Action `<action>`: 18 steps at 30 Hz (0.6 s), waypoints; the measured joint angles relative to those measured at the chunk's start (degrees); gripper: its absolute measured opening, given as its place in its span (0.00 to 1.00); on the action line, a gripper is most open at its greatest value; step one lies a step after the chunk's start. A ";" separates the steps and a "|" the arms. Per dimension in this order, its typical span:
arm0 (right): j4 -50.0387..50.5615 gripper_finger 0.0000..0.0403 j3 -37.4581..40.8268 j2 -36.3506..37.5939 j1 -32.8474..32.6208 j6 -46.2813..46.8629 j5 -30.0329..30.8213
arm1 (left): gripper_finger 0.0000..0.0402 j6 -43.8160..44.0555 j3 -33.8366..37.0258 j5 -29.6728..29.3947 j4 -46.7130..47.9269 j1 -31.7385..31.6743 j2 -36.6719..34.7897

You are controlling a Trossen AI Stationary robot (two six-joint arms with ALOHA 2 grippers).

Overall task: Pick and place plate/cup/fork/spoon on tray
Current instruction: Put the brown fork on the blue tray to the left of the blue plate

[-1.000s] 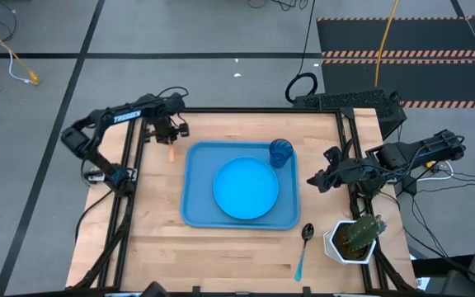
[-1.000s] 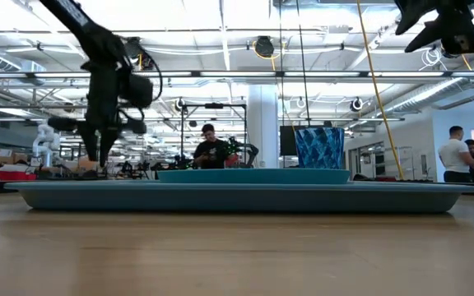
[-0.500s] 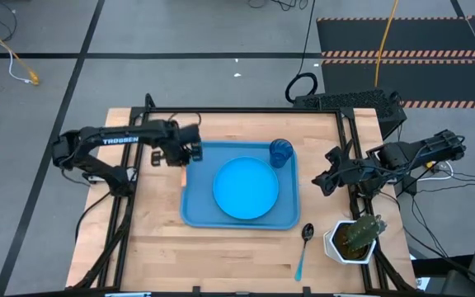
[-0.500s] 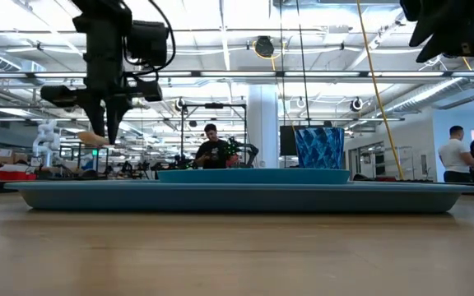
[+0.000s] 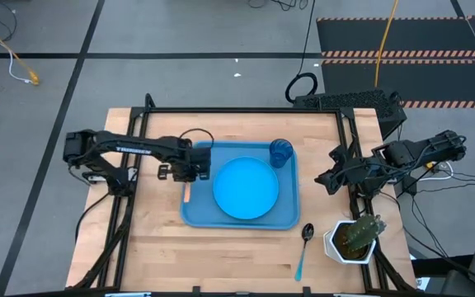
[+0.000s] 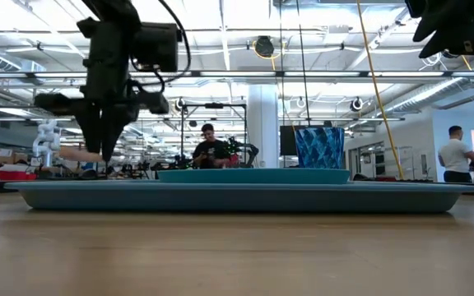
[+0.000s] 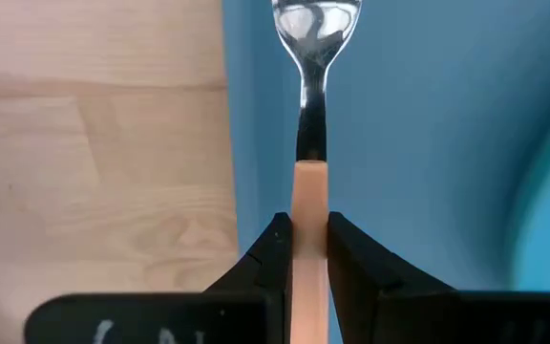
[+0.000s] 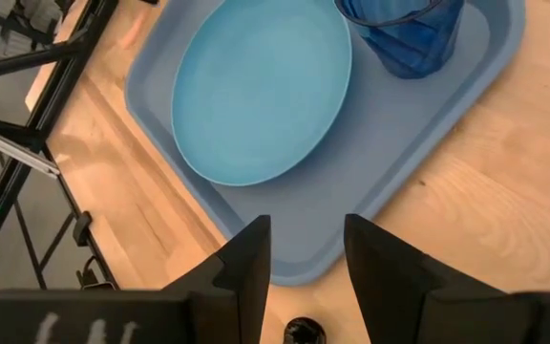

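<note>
Left claw (image 7: 302,250): clamped on fork (image 7: 308,143), seemingly above tray (image 5: 196,213) edge. Right claw (image 8: 306,250): open, empty, off table.

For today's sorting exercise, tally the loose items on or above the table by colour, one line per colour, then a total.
Blue: 4 (tray, plate, cup, blue-handled spoon)
Orange: 1 (orange-handled fork, held by the left gripper)
White: 1 (pot with a cactus)
Total: 6
</note>
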State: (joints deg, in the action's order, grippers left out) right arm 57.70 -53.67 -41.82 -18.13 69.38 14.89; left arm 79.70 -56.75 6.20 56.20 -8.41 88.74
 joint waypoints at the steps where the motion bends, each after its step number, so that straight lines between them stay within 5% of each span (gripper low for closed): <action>1: -0.01 0.32 0.00 0.00 0.00 0.08 0.01 | 0.11 -1.04 0.00 0.32 -0.18 0.21 0.99; 18: 0.02 0.32 0.00 0.48 0.01 2.18 -0.02 | 0.11 -1.86 0.02 3.92 -5.98 -1.00 7.86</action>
State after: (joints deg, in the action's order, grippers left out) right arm 57.71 -53.67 -41.34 -18.12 71.56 14.87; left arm 77.85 -56.73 10.12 50.22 -9.41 96.60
